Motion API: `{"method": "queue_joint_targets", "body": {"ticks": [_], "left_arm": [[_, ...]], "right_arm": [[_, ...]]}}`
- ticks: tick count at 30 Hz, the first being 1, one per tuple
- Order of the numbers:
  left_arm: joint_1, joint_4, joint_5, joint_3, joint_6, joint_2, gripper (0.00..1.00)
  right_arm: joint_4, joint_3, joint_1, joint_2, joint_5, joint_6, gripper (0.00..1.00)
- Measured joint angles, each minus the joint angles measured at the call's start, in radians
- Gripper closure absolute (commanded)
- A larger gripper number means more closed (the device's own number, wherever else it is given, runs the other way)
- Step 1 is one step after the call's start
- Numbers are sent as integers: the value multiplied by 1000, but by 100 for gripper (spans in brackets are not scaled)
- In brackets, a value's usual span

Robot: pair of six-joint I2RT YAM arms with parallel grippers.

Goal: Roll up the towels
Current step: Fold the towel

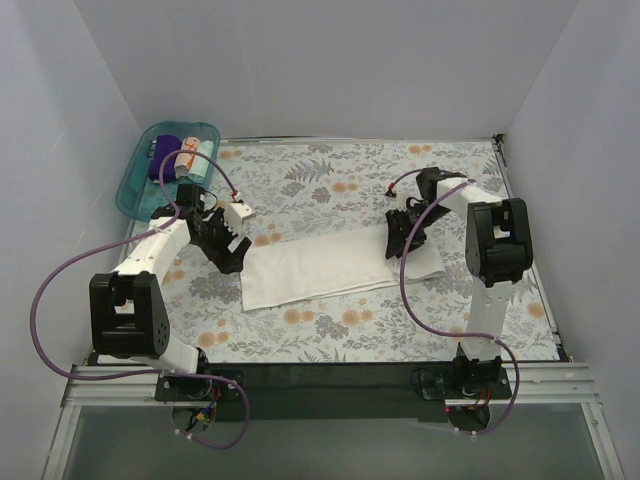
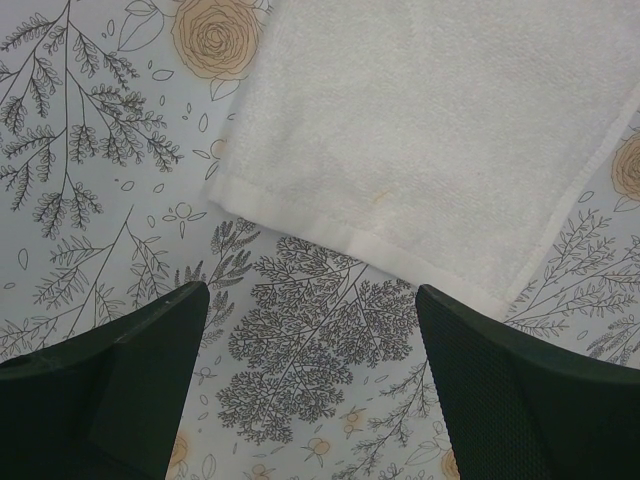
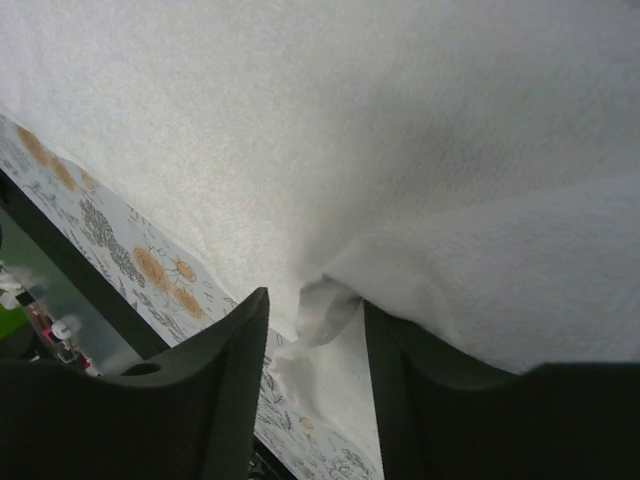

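Near edge, bottom of top view: both arm bases, arms reach up-frame onto the floral sheet [image 1: 330, 180].

Mid-frame: white towel [image 1: 330, 265] lies flat as a long strip, left end low, right end higher. Not rolled yet. One arm at each short end, probably so the strip can be managed from both sides.

Left gripper [image 2: 310, 300]: jaws wide apart, nothing between them, only floral sheet below. It hangs just off the towel's hemmed left edge [image 2: 360, 240], apart from it, not touching. Looks parked ready to pin or catch that end.

Right gripper [image 3: 315, 300]: sits on the towel's right end, centre-right in the top view. Fingers partly apart, a loose fold of white towel [image 3: 325, 305] in the gap, sheet visible beside the fold, so no squeeze evident. A raised flap of cloth covers the right of the wrist view; this end seems lifted or doubled over, likely the start of the roll. Judgement: early in the task for this towel.

Far, upper left of top view: teal plastic tray [image 1: 130, 190] against the wall, holding a dark purple towel [image 1: 165, 150] and a small white-orange roll [image 1: 187, 157], well apart from both grippers. Likely storage for the rest.
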Motion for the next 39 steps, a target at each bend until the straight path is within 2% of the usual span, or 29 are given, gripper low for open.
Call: {"method": "queue_joint_targets", "body": {"ticks": [3, 6, 9, 12, 13, 14, 23, 26, 27, 30, 32, 34, 39], "left_arm": [[0, -1, -3, 0, 2, 0, 20], [0, -1, -3, 0, 3, 0, 20], [0, -1, -3, 0, 3, 0, 20], [0, -1, -3, 0, 3, 0, 20], [0, -1, -3, 0, 3, 0, 20], [0, -1, -3, 0, 3, 0, 20], [0, -1, 9, 0, 5, -3, 23], [0, -6, 29, 0, 14, -6, 31], [0, -11, 37, 0, 21, -6, 37], [-1, -35, 66, 0, 39, -10, 47], [-8, -42, 86, -5, 39, -17, 61], [-30, -47, 91, -18, 40, -23, 81], [-145, -50, 97, -76, 5, 5, 92]], "right_arm": [[-4, 1, 14, -5, -14, -5, 55], [-10, 2, 21, -32, -29, -25, 60], [-15, 17, 19, -92, -51, -47, 71], [-17, 62, -2, -156, -77, -61, 87], [-17, 82, -13, -169, -79, -63, 95], [-16, 102, -24, -175, -73, -64, 97], [19, 130, -60, -82, -3, -52, 93], [66, 110, -55, -24, 5, -38, 92], [79, 98, -54, -12, 8, -33, 91], [112, 54, -51, 36, 20, -18, 88], [114, 40, -50, 47, -2, -15, 87], [105, 44, -56, 40, -18, -22, 86], [51, 112, -82, 2, -35, -47, 85]]}}
